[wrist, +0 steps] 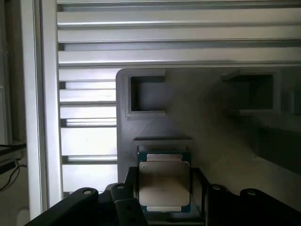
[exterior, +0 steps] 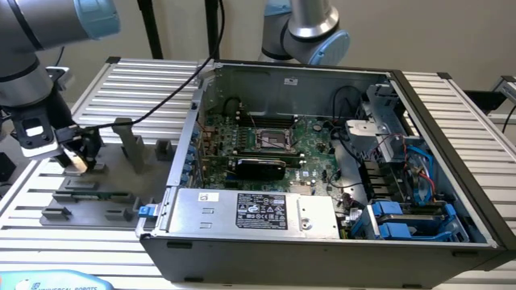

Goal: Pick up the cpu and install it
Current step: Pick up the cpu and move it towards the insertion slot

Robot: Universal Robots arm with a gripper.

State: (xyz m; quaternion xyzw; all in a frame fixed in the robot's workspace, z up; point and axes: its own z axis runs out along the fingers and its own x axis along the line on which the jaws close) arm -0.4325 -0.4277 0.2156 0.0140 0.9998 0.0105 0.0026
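Currently the gripper (exterior: 77, 159) hangs low over the grey fixture (exterior: 121, 208) at the exterior view's left, and its dark fingers (wrist: 128, 187) are pressed in against the two opposite sides of the cpu (wrist: 164, 184), pinching it. The chip sits squarely between the fingertips, silver-white top facing the wrist camera, with a thin green edge showing around it. Whether it has left the fixture surface or rests on it cannot be told. Just beyond the fingertips, the fixture (wrist: 211, 141) shows a shallow recessed seat, and farther out two square pockets. Beneath and around the fixture lies the slatted aluminium table (exterior: 153, 78). A long green memory stick (exterior: 101, 194) lies on the fixture near the gripper. Well away from the gripper, toward the exterior view's right, stands the open computer case (exterior: 322, 257), its motherboard (exterior: 310, 151) exposed with the processor socket (exterior: 274, 140) near the middle.
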